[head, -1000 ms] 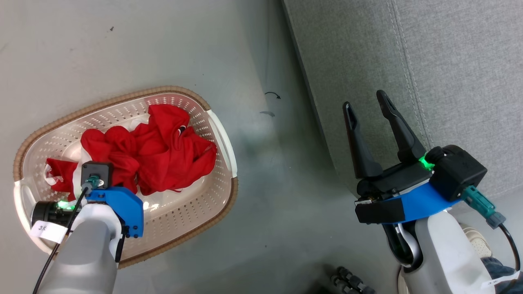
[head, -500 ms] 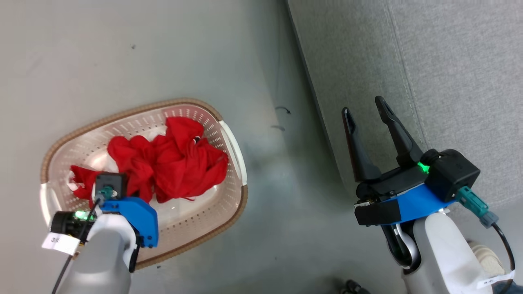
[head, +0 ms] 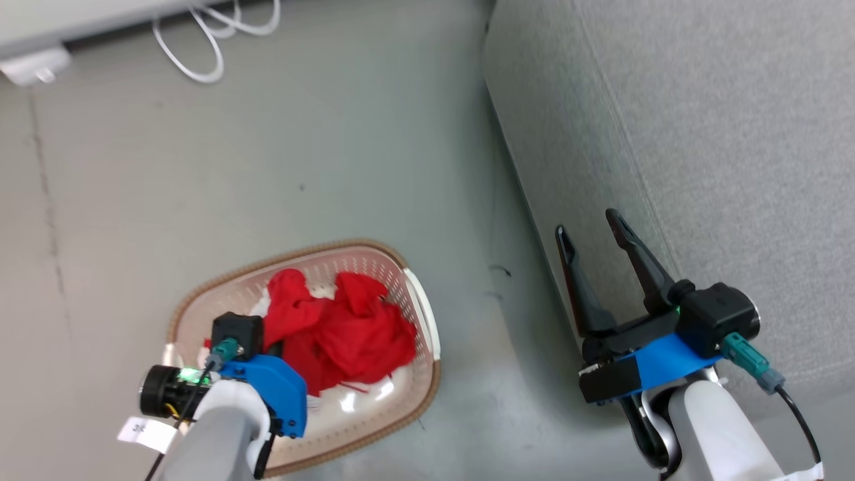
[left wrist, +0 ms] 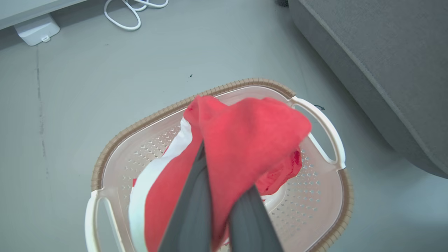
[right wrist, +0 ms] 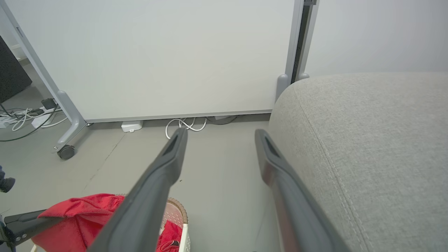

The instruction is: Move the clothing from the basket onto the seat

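The basket (head: 427,327), cream with a brown rim, stands on the grey floor at the lower left of the head view. Red clothing (head: 347,334) with white panels is bunched in it. My left gripper (left wrist: 220,168) is shut on a fold of the clothing (left wrist: 252,133), which hangs lifted above the basket (left wrist: 315,115); fabric covers the fingertips. My right gripper (head: 588,234) is open and holds nothing, beside the front edge of the grey seat (head: 701,133). In the right wrist view, the right gripper (right wrist: 219,136) points past the seat (right wrist: 367,140), with clothing (right wrist: 77,217) at lower left.
White cables (head: 214,33) and a white power box (head: 33,63) lie on the floor at the wall. A white panel on a castor leg (right wrist: 66,152) stands behind. Bare floor (head: 481,347) separates basket and seat.
The head camera has moved: basket and seat sit lower in the picture and the cables have come into view. The clothing is drawn into a tighter bunch at my left gripper.
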{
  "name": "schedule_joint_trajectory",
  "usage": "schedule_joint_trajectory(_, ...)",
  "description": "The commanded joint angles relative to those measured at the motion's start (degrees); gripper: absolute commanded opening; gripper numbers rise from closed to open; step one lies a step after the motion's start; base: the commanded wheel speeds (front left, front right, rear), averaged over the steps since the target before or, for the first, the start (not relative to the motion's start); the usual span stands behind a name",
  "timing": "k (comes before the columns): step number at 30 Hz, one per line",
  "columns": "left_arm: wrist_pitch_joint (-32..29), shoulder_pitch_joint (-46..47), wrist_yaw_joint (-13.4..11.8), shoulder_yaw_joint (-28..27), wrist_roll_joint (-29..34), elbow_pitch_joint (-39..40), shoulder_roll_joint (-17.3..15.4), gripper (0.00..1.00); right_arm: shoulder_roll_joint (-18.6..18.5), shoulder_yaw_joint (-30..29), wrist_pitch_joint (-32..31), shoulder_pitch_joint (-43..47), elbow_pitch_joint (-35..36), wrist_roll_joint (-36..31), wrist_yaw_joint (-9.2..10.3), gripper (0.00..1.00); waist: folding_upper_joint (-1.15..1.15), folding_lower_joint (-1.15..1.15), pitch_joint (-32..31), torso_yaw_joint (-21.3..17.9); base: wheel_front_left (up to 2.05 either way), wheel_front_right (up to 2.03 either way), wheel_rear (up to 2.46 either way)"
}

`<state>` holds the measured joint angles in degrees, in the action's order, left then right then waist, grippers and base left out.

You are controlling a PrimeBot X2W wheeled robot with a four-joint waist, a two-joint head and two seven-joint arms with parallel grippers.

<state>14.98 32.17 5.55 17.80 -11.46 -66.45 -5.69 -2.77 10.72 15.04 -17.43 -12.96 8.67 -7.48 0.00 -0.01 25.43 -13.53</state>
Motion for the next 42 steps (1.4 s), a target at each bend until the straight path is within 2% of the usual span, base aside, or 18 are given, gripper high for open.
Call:
schedule_joint_trajectory(1, 0.28, -1.59, 0.22, 0.50, 0.26, 2.41, 0.40, 0.00, -0.20, -0.17, 0.11, 1.15, -0.51, -0.48, -0.03, 1.00, 0.00, 0.01, -4.82, 2.08, 0.00, 0.00, 0.00)
schedule_joint_trajectory(10, 0.29, -4.21, 1.07, 2.68, 0.22, 11.23, 1.94, 0.00, -0.19, -0.90, -1.13, 3.76, -0.78, -1.10, -0.03, 1.00, 0.00, 0.01, -11.14, 4.17, 0.00, 0.00, 0.00)
schedule_joint_trajectory(19, 0.30, -2.42, 1.54, 5.68, -0.96, 18.70, 2.65, 0.00, -0.19, -1.25, -2.29, 5.55, 0.18, -1.36, -0.03, 1.00, 0.00, 0.01, -14.65, 5.93, 0.00, 0.00, 0.00)
schedule_joint_trajectory(24, 0.30, 0.21, 1.83, 10.32, -2.38, 21.48, 2.79, 0.00, -0.19, -1.43, -3.03, 6.15, 0.81, -1.35, -0.03, 1.00, 0.00, 0.01, -15.96, 6.59, 0.00, 0.00, 0.00)
schedule_joint_trajectory(32, -0.58, 5.99, 1.95, 18.44, -9.24, 26.13, 2.76, 0.00, -0.18, -0.72, -3.66, 7.20, 0.56, -0.76, -0.03, 1.00, 0.00, 0.01, -18.09, 7.32, 0.00, 0.00, 0.00)
schedule_joint_trajectory(42, -1.46, 12.17, -0.62, 28.04, -17.03, 30.40, 2.78, 0.00, -0.19, 0.45, -4.93, 7.68, 0.71, -0.61, -0.03, 1.00, 0.00, 0.01, -19.98, 8.35, 0.00, 0.00, 0.00)
